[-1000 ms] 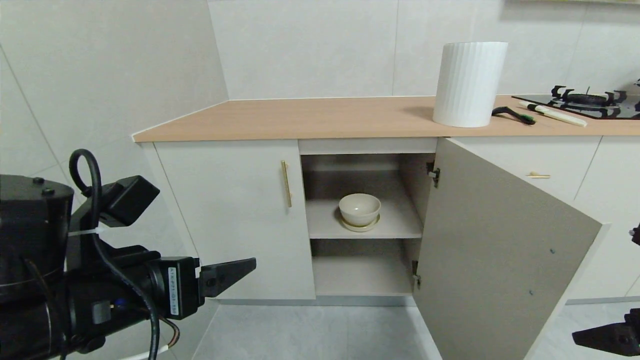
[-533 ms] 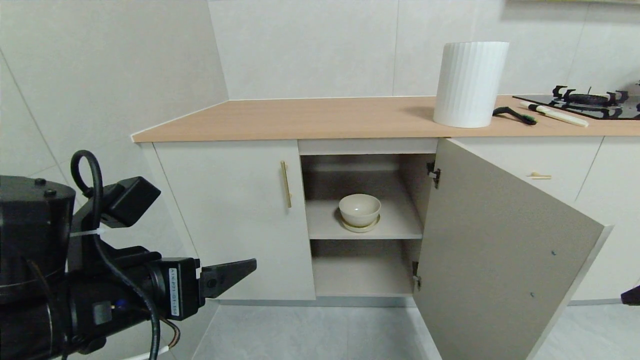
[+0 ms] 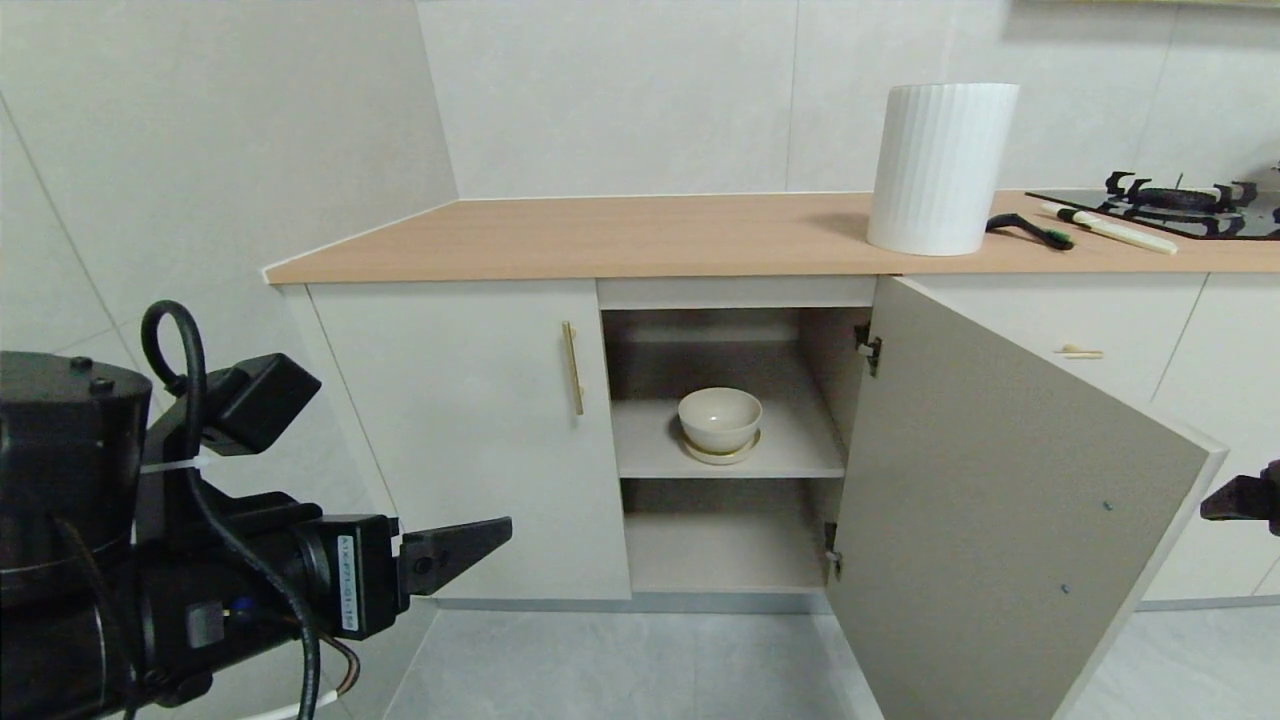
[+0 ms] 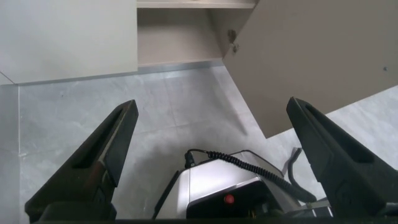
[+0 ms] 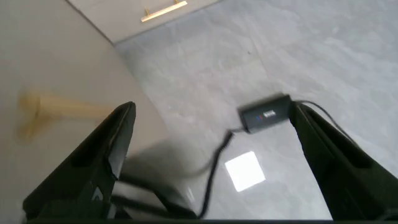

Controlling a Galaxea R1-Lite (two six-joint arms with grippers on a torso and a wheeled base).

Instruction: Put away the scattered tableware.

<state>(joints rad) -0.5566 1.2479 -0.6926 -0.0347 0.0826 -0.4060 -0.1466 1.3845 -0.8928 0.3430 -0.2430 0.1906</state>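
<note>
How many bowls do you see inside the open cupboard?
1. The bowl stands on a small plate on the upper shelf. The part behind the closed door is hidden, so more may exist.

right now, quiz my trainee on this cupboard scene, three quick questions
1. True or false: the bowl sits on the bottom shelf of the cupboard.
2. What stands on the counter above the hinge of the open door? A) a white ribbed canister B) a kettle C) a frying pan
3. Fill in: the left gripper is ____, holding nothing.

Key: 1 false, it sits on a saucer on the upper shelf. 2 A. 3 open.
</note>
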